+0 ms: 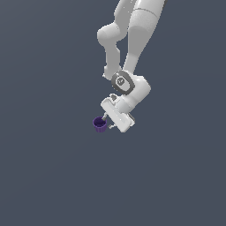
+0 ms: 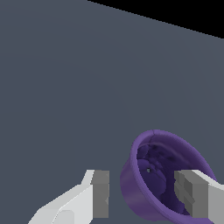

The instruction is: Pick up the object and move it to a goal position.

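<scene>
- The white robot arm (image 1: 132, 39) reaches down from the top of the exterior view to the middle of the frame.
- Its white claw (image 1: 109, 122) straddles one wall of the small dark purple round cup (image 1: 99, 124): one grey-padded finger (image 2: 189, 192) sits inside the hollow, the other (image 2: 100, 192) outside the wall.
- The fingers stand partly apart; whether they press the wall cannot be told.
- The cup (image 2: 162, 175) stands just left of centre in the exterior view, against the plain grey table (image 1: 44, 167).

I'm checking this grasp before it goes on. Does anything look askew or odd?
No: the purple cup is upright, its opening facing the wrist camera. The gripper straddles only one wall: one finger inside the hollow, the other outside.
</scene>
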{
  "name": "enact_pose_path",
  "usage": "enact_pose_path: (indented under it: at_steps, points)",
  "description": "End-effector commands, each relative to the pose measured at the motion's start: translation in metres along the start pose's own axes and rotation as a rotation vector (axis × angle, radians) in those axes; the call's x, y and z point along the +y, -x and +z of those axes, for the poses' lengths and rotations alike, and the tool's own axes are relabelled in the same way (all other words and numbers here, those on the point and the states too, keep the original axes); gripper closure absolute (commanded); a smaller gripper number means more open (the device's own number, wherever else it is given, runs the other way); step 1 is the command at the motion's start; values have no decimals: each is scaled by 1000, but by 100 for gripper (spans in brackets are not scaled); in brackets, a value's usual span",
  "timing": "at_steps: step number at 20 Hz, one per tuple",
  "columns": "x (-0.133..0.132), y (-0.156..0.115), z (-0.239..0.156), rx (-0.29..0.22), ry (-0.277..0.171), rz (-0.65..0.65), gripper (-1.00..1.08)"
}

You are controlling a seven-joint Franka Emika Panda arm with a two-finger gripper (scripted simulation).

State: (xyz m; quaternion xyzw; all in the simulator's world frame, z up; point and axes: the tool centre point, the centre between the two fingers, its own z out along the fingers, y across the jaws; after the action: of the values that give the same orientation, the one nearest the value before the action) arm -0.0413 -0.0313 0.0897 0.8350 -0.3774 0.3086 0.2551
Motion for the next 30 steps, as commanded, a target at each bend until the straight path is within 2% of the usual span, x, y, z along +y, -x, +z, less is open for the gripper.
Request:
enact_pose_path:
  at_steps: [1,16,17,30]
  points:
    - [0,0,0,0,0,0,-20]
    - [0,0,30,1,0,2,-20]
    - [0,0,30,1,0,2,108]
    - [1,-2,29,1,0,2,108]
